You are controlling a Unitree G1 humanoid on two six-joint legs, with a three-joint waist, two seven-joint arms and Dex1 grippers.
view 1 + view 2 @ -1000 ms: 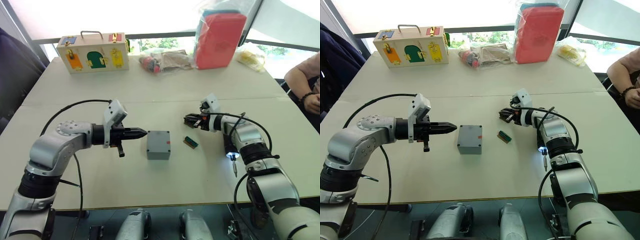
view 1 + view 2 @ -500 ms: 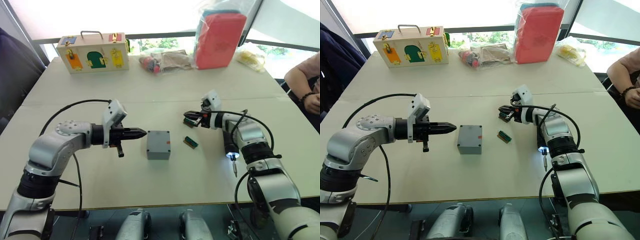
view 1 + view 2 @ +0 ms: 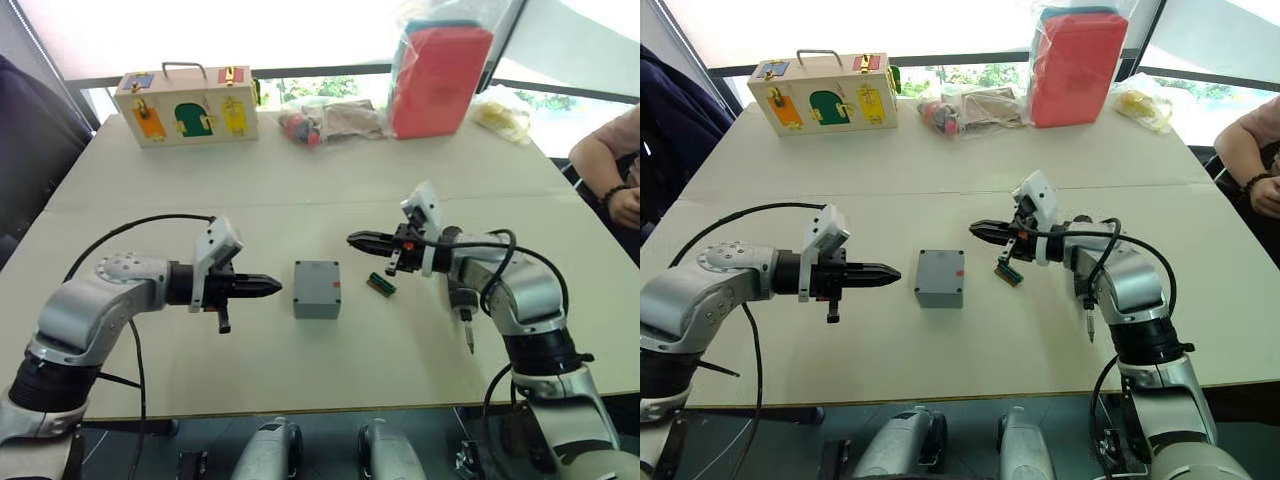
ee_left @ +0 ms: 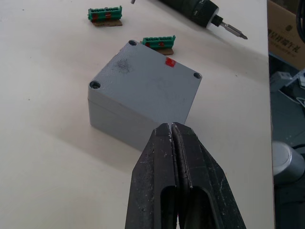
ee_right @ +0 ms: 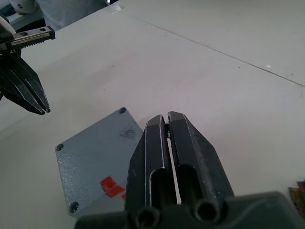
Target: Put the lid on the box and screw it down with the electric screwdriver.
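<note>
both claws now aimed at the box, nothing held

in the last second your right claw (image 3: pixel 352 238) has swung from beside its own forearm toward the middle of the worktop (image 3: pixel 300 180), and it now hovers just beyond the box (image 3: pixel 317 289). its fingers are pressed together and hold nothing. your left claw (image 3: pixel 274 287) has dropped back a little; it points at the box from the other side, a gap apart, fingers likewise together and empty.

the box sits mid-worktop between the two claws, and the lid (image 4: pixel 145 80) looks already seated on it, corner screw holes showing. a green block (image 3: pixel 380 283) lies just beside the box on your right.

the electric screwdriver (image 3: pixel 463 317) lies on the worktop near your right forearm, untouched. so the lid step seems done, but your right claw has moved away from the tool you need next. you should bring it back to the screwdriver before any screwing can begin.
</note>
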